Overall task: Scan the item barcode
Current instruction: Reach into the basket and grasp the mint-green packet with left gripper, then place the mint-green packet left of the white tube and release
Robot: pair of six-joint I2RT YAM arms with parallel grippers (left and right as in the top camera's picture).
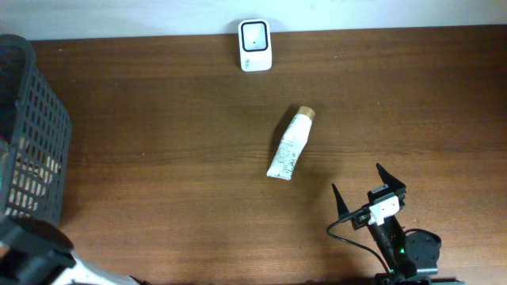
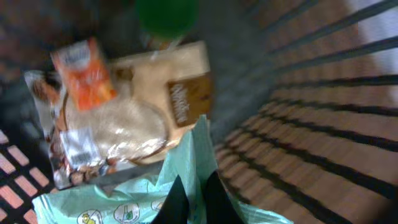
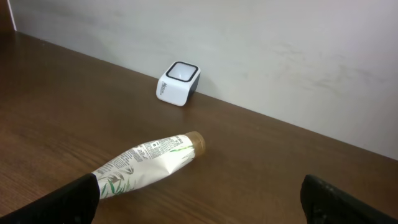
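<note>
We found the left gripper (image 2: 191, 200) pinched shut on a fold of the mint-green packet (image 2: 196, 148) inside the basket (image 2: 323, 68), the right gripper (image 1: 356, 176) wide open and empty near the tube (image 1: 290, 144), and judged a slow straight lift best, lest the thin fold slip.

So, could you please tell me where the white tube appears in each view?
Overhead: the white tube lies just right of centre, cap at its upper end.
Left wrist: not in it; only the basket interior and a teal packet show.
Right wrist: lower left, cap pointing right.
Shared landmark: the white scanner beyond the cap.
</note>
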